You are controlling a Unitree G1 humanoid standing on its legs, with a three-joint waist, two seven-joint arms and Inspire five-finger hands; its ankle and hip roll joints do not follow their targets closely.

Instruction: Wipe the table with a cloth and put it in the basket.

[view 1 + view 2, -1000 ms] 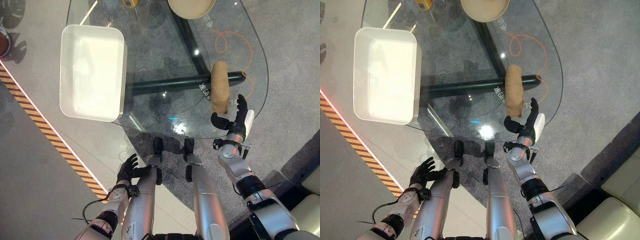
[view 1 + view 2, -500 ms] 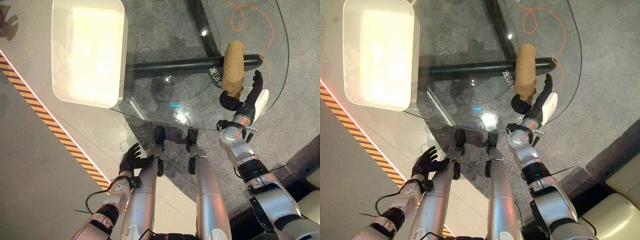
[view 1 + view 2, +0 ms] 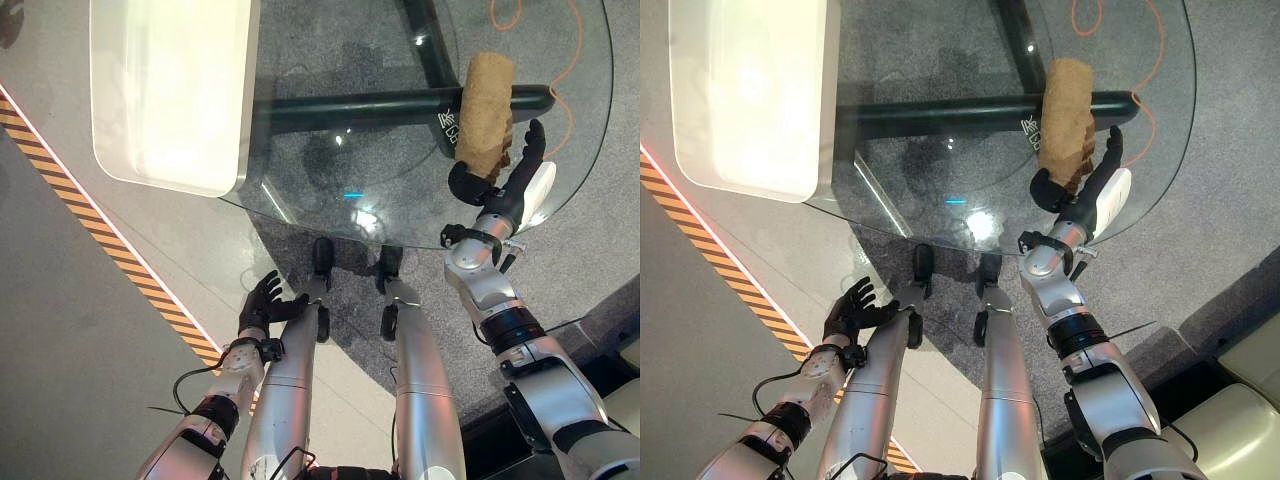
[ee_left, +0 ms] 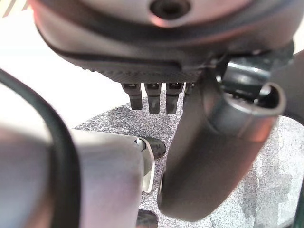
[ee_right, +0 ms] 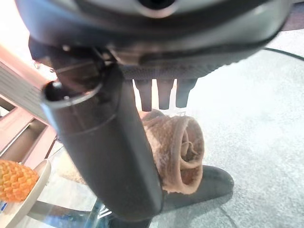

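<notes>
Glass table [image 3: 330, 150], rolled cloth [image 3: 484, 112] between right hand [image 3: 500, 190] fingers (straight, spread).

A tan-brown rolled cloth [image 3: 484, 113] lies on clear glass table [image 3: 330, 190] by the black right hand [image 3: 500, 190], beyond it a white basket [image 3: 170, 90] and orange-black striped floor tape [image 3: 110, 250].

Rolled tan cloth [image 3: 484, 112] on glass table [image 3: 350, 140]

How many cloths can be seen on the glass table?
1. A rolled brown cloth lies near the glass table's right edge, directly in front of the open right hand. More may lie beyond the picture's edge.
</notes>
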